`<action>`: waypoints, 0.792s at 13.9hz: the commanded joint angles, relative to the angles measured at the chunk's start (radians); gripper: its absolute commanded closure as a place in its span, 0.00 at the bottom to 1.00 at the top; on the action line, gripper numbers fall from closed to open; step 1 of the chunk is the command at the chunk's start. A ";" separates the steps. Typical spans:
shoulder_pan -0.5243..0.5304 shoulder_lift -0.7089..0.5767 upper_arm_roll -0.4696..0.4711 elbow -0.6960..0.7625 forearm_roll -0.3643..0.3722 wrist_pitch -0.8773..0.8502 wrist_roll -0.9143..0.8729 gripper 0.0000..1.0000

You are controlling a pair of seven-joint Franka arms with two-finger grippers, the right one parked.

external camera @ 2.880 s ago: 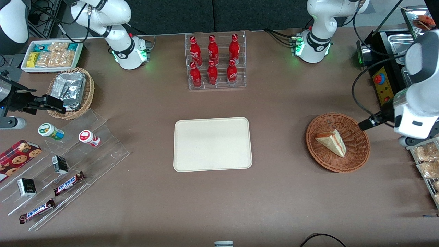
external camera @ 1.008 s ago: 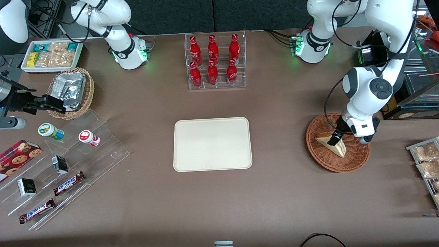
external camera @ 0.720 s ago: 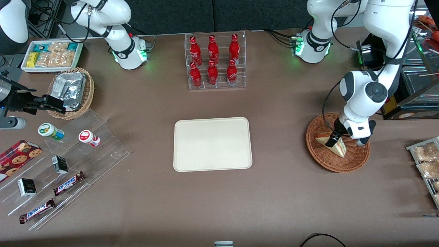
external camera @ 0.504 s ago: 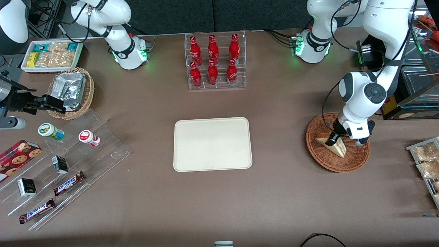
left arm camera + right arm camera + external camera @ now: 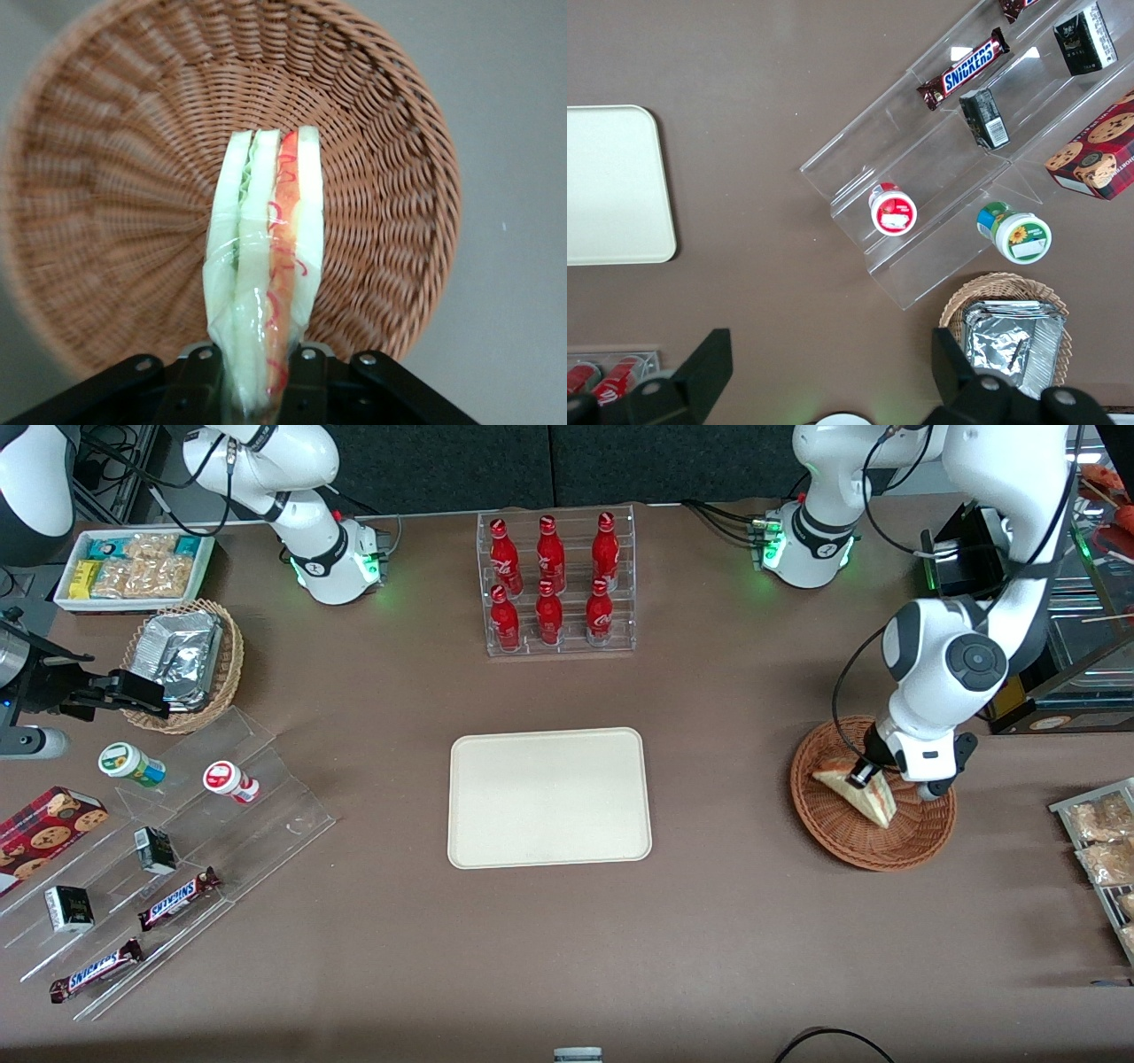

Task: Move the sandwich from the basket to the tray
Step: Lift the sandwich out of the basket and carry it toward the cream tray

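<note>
The sandwich (image 5: 858,795), a white-bread wedge with red and pale green filling, is over the reddish-brown woven basket (image 5: 917,837) at the working arm's end of the table. My gripper (image 5: 861,775) is shut on the wedge's broad end. In the left wrist view the two black fingers (image 5: 197,381) press both bread faces of the wrapped sandwich (image 5: 266,239), which points away over the basket's (image 5: 381,177) woven floor and seems slightly raised off it. The cream tray (image 5: 549,797) lies bare at the table's middle, well apart from the basket, and shows also in the right wrist view (image 5: 611,186).
A clear rack of red bottles (image 5: 556,584) stands farther from the camera than the tray. Toward the parked arm's end are a clear stepped stand with snack bars (image 5: 177,850), a tan basket of foil packets (image 5: 182,664) and a white snack box (image 5: 133,571). Bagged snacks (image 5: 1099,841) lie beside the basket.
The arm swung in over the basket, came down on the sandwich and shut on it. In the last half second the sandwich has tipped and risen slightly with the gripper.
</note>
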 commanded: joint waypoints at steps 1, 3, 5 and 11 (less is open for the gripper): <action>-0.029 -0.088 -0.055 0.100 0.062 -0.247 0.002 0.87; -0.035 -0.065 -0.130 0.227 0.064 -0.401 -0.011 0.87; -0.036 -0.056 -0.208 0.278 0.053 -0.433 -0.021 0.87; -0.124 0.105 -0.368 0.456 0.068 -0.427 -0.078 0.87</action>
